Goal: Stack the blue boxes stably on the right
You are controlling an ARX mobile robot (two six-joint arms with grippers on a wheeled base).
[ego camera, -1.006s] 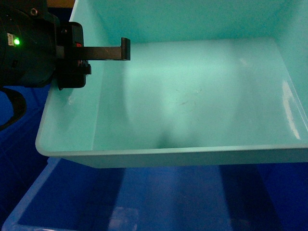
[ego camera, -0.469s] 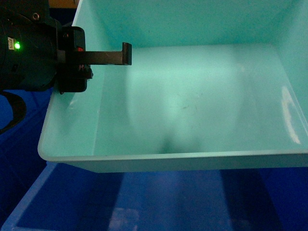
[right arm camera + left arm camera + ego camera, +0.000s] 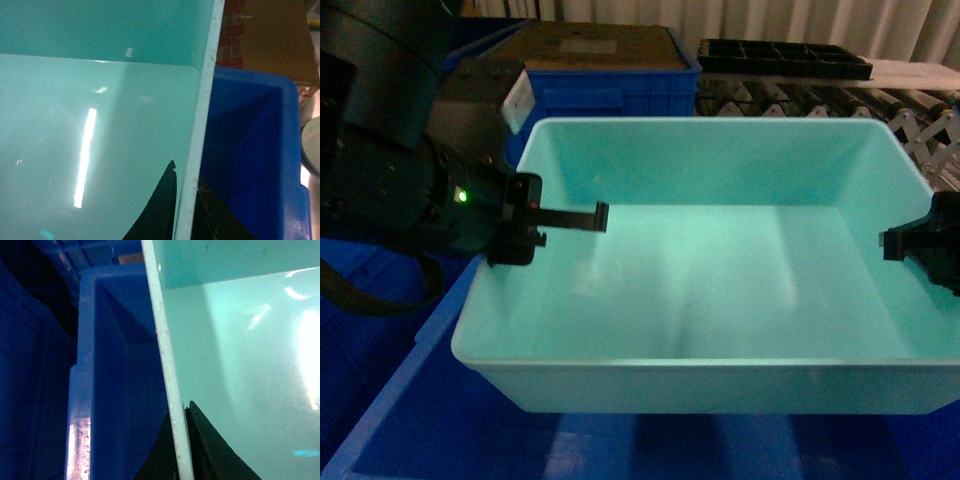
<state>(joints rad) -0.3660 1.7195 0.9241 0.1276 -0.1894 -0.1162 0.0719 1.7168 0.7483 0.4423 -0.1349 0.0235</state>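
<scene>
The light turquoise tub (image 3: 720,270) hangs level between both arms, just above the larger dark blue crate (image 3: 400,400), whose rim shows below it. My left gripper (image 3: 535,228) is shut on the tub's left wall, one finger inside and one outside. In the left wrist view my left gripper (image 3: 182,412) pinches the pale rim (image 3: 167,370) with the dark blue crate (image 3: 115,365) beneath. My right gripper (image 3: 920,245) is shut on the right wall. The right wrist view shows my right gripper (image 3: 187,185) clamping the rim (image 3: 202,125) over the dark blue crate (image 3: 250,150).
A ribbed blue crate topped with brown cardboard (image 3: 600,60) stands behind the tub. A black tray (image 3: 780,58) lies on a roller conveyor (image 3: 910,110) at the back right. A brown carton (image 3: 265,35) and a white round object (image 3: 312,145) sit beyond the crate's right side.
The tub has moved down and away from the head camera, toward the dark blue crate. Its whole rim and my right gripper now show. Both grips are unchanged.
</scene>
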